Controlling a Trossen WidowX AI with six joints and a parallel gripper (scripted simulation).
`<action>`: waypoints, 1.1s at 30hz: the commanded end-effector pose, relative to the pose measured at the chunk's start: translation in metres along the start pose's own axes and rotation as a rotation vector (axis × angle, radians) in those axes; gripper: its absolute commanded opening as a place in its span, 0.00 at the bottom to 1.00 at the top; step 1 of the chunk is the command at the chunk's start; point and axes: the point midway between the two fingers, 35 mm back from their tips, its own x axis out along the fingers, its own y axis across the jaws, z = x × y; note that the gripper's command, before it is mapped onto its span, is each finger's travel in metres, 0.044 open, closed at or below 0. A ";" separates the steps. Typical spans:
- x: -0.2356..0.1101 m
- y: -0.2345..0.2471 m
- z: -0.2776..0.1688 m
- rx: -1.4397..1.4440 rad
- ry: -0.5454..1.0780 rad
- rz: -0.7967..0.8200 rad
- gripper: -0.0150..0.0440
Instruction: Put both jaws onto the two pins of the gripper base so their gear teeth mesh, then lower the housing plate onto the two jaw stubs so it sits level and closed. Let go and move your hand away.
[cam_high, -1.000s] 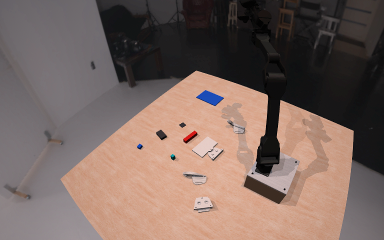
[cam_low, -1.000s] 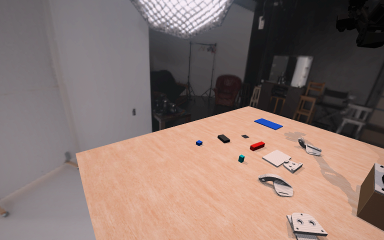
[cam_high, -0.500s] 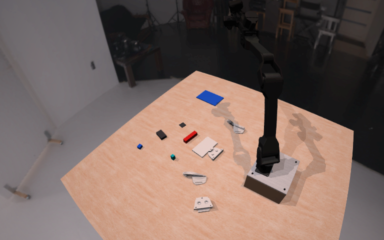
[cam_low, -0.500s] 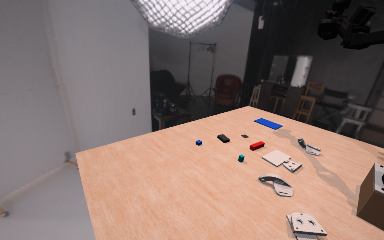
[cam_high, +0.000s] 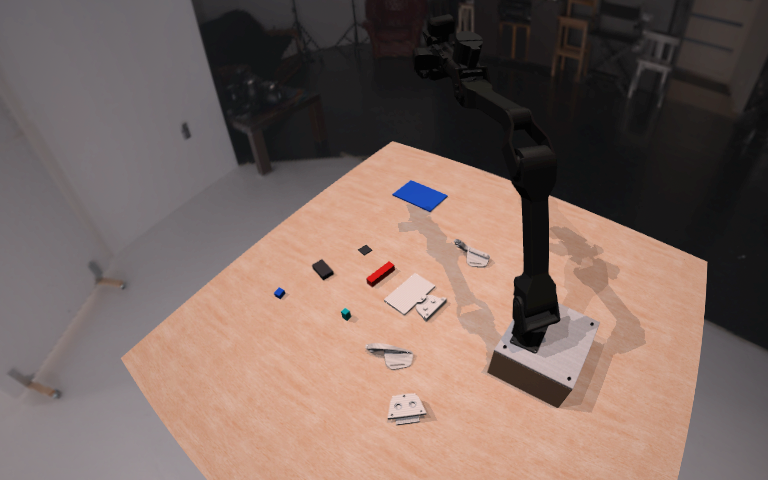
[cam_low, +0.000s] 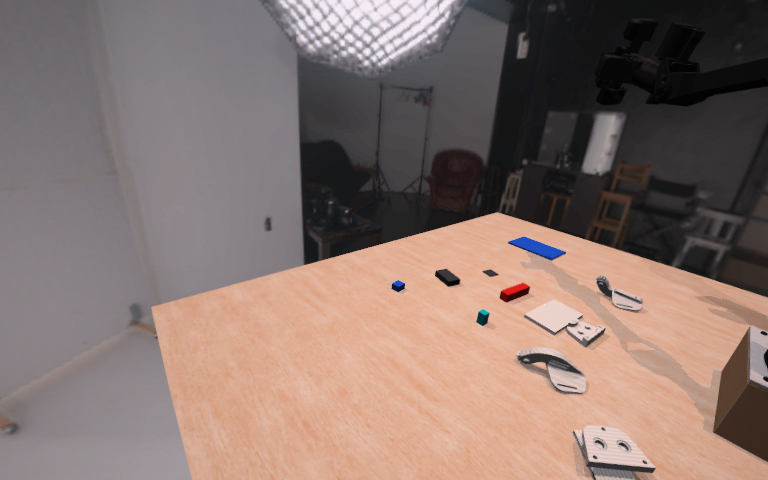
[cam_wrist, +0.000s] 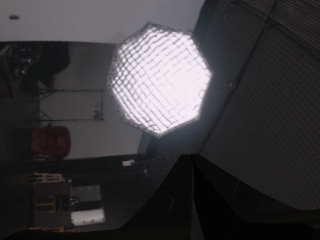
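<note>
The gripper base, a white flat slab with a small pinned part at one corner, lies mid-table. One pale jaw lies beyond it, towards the far right. The other jaw lies on the near side. Both jaws are apart from the base. The housing plate, with two round holes, lies nearest the top and exterior views, apart from the others. My gripper is shut and empty, high above the far part of the table; its fingers meet in the wrist view.
A red block, black block, thin dark square, blue cube and teal block lie left of the base. A blue plate lies at the back.
</note>
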 end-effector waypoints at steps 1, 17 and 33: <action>0.001 0.017 0.028 0.102 -0.036 0.068 0.25; -0.016 0.068 0.123 0.428 -0.158 0.309 0.25; -0.065 0.119 0.237 0.723 -0.234 0.647 0.25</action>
